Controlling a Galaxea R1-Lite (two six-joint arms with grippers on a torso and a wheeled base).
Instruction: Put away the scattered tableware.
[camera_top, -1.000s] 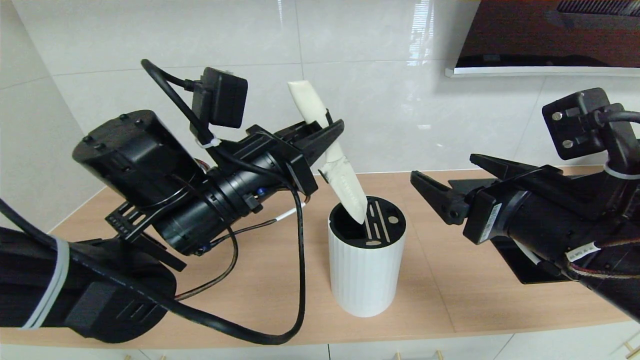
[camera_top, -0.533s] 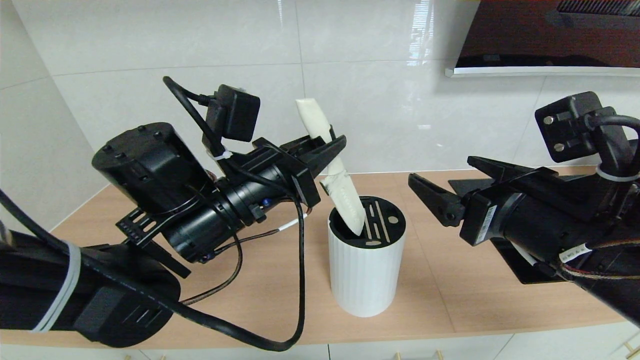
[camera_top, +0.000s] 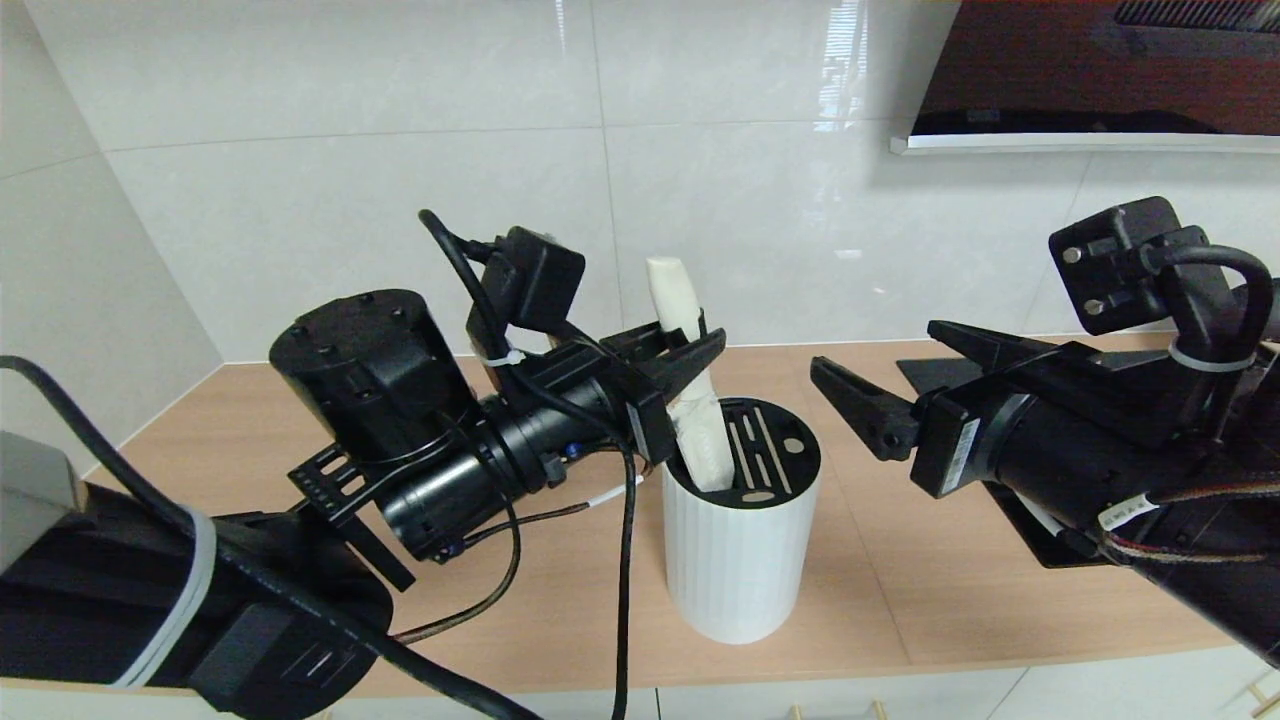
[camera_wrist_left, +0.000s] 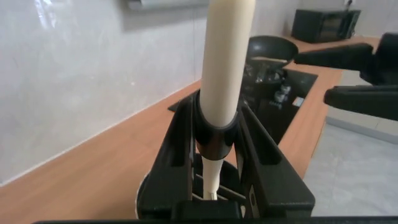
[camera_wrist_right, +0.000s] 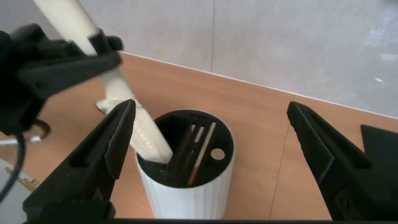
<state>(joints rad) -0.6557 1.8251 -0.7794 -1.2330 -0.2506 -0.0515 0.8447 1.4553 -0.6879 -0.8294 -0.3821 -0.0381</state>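
A: Wooden counter (camera_top: 900, 600), white tiled wall (camera_top: 300, 150). Where's the knife (camera_top: 672, 295)?
B: Clamped by its handle in the left gripper (camera_top: 700, 340), blade tip inside the open well of the white holder (camera_top: 740, 560). The right gripper (camera_top: 880, 355) is spread wide, empty, just beside.
A: Risk?
B: It's tilted. Lowered so, the blade could catch the slotted insert (camera_top: 765, 450) and tip the holder.

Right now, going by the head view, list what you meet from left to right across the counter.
left gripper, shut on the white knife → white ribbed holder, with the knife's blade entering its top → right gripper, open
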